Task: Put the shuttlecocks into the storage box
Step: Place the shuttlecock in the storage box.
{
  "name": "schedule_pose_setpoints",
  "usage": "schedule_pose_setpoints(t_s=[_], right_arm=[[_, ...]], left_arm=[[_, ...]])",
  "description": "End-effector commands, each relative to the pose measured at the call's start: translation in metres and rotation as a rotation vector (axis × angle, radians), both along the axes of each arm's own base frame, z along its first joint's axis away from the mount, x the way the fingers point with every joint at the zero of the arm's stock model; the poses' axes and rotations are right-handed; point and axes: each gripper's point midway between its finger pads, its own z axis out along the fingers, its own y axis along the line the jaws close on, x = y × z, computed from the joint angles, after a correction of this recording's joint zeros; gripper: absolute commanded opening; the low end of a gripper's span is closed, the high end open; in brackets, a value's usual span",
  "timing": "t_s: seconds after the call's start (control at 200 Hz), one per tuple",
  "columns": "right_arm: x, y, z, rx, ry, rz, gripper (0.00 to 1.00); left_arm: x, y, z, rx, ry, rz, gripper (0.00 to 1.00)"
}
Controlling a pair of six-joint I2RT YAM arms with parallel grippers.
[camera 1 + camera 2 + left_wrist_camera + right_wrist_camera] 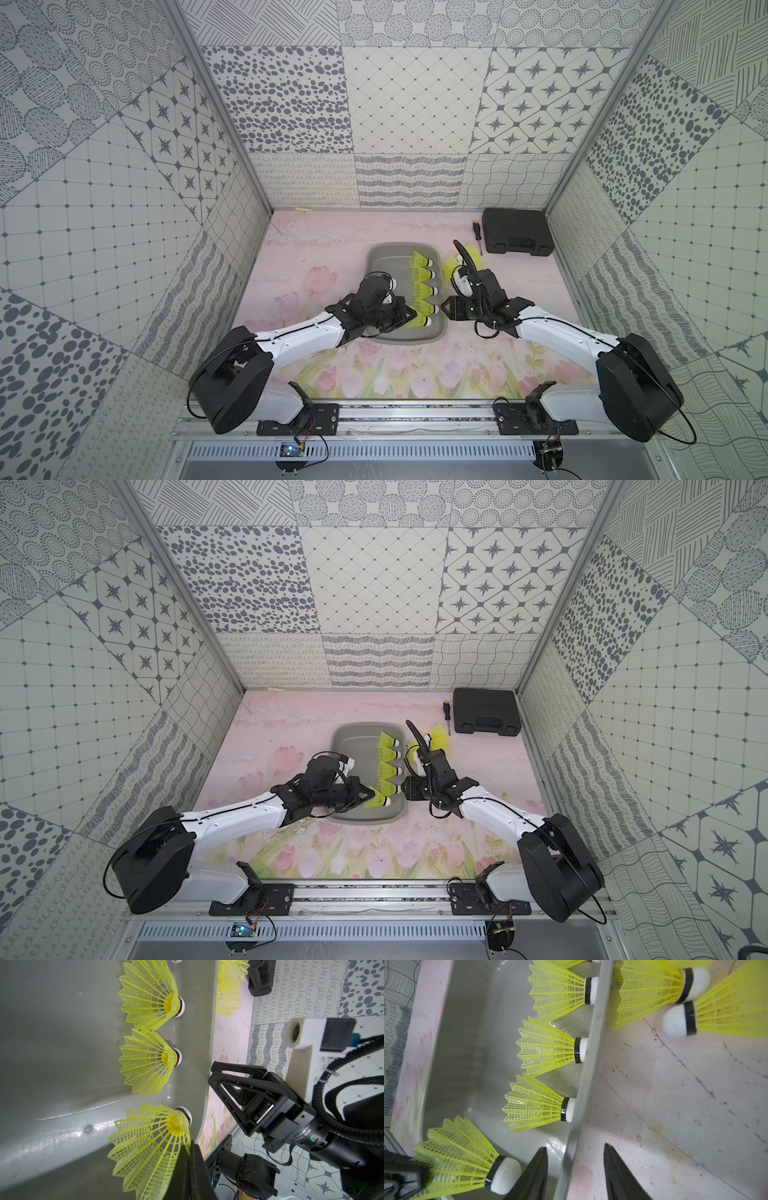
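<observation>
A shuttlecock (pixel 149 1147) is pinched by its skirt in the closed left gripper (pixel 190 1147), above the box (pixel 591 1053). Its cork is pointed at the right gripper (pixel 575 1146), whose jaws are parted narrowly astride the wall.

Light bright, even, diffuse; shadows soft. Top views sharp, walls bowed toward frame edges. Left wrist view: streaky glare on storage box (pixel 62 1118) floor, nearest shuttlecock (pixel 149 1147) slightly soft. Right wrist view: outer shuttlecocks (pixel 654 995) blurred.

Neon-yellow shuttlecocks (pixel 419 261) — grey storage box (pixel 386 270)
</observation>
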Motion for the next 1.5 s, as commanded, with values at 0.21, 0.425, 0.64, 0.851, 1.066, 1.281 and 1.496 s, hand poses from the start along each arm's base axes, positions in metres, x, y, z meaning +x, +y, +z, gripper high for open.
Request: schedule_pose_setpoints(t_s=[0.21, 0.425, 0.64, 0.851, 1.066, 1.281, 1.496], right_arm=[[0.011, 0.013, 0.012, 0.06, -0.024, 0.009, 0.44], [0.009, 0.013, 0.009, 0.065, -0.014, 0.011, 0.43], [0.007, 0.015, 0.007, 0.068, -0.003, 0.019, 0.42], [0.006, 0.015, 0.006, 0.069, 0.0, 0.023, 0.41], [0.005, 0.014, 0.004, 0.068, 0.006, 0.024, 0.4], [0.004, 0.014, 0.004, 0.066, 0.01, 0.026, 0.4], [0.003, 0.013, 0.003, 0.061, 0.01, 0.025, 0.4]], left_arm=[[0.001, -0.019, 0.006, -0.086, -0.007, 0.017, 0.0], [0.0, -0.023, -0.002, -0.089, 0.005, 0.023, 0.0], [0.0, -0.025, -0.01, -0.082, 0.013, 0.027, 0.0], [0.0, -0.025, -0.018, -0.073, 0.023, 0.031, 0.0], [-0.001, -0.028, -0.024, -0.071, 0.031, 0.028, 0.0], [0.0, -0.028, -0.033, -0.061, 0.045, 0.029, 0.0], [0.0, -0.029, -0.041, -0.049, 0.053, 0.027, 0.0]])
